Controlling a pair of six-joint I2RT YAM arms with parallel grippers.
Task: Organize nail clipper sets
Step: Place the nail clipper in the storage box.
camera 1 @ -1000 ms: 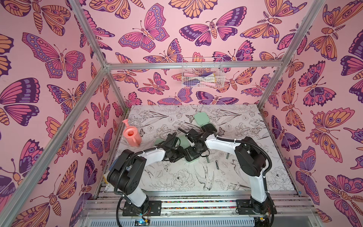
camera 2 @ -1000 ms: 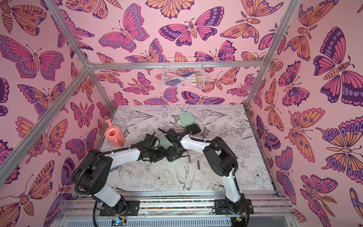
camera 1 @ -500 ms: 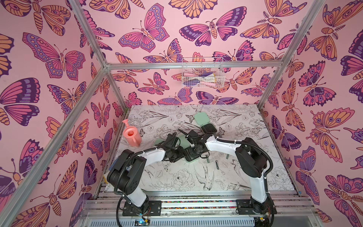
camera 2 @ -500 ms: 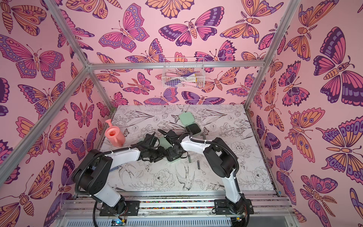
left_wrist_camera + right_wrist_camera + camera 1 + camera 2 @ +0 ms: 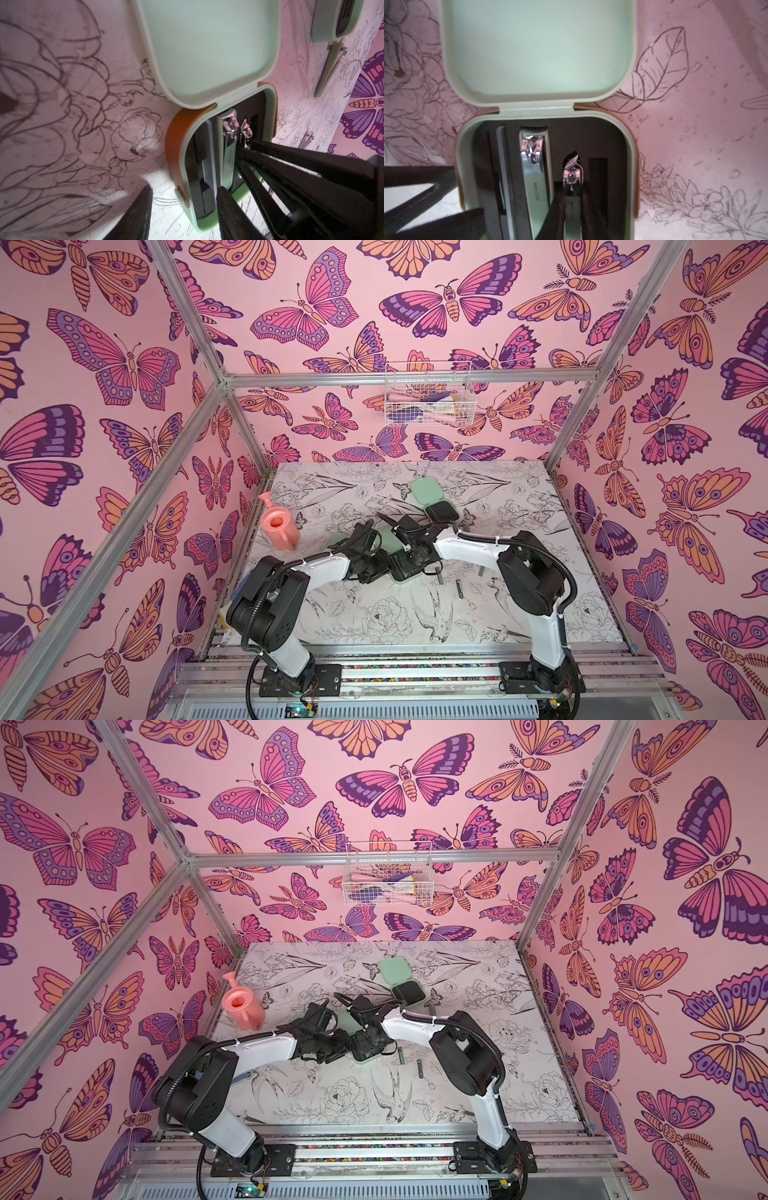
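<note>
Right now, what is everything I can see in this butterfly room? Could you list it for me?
back case: one, mint green, open, at the table's back.
middle case: one, mint green with black insert, open, between the arms.
nail file: one, grey, in the middle case.
large clipper: one, silver, in the middle case.
small clipper: one, silver, over the middle case's insert.
loose tools: at least two, grey, on the table by the right arm.
watering can: one, pink, table's left side.
wire basket: one, white, on the back wall.
table: one, white with black flower drawings.
left gripper: black, jaws apart astride the middle case's side wall.
right gripper: black, closed on the small clipper.
</note>
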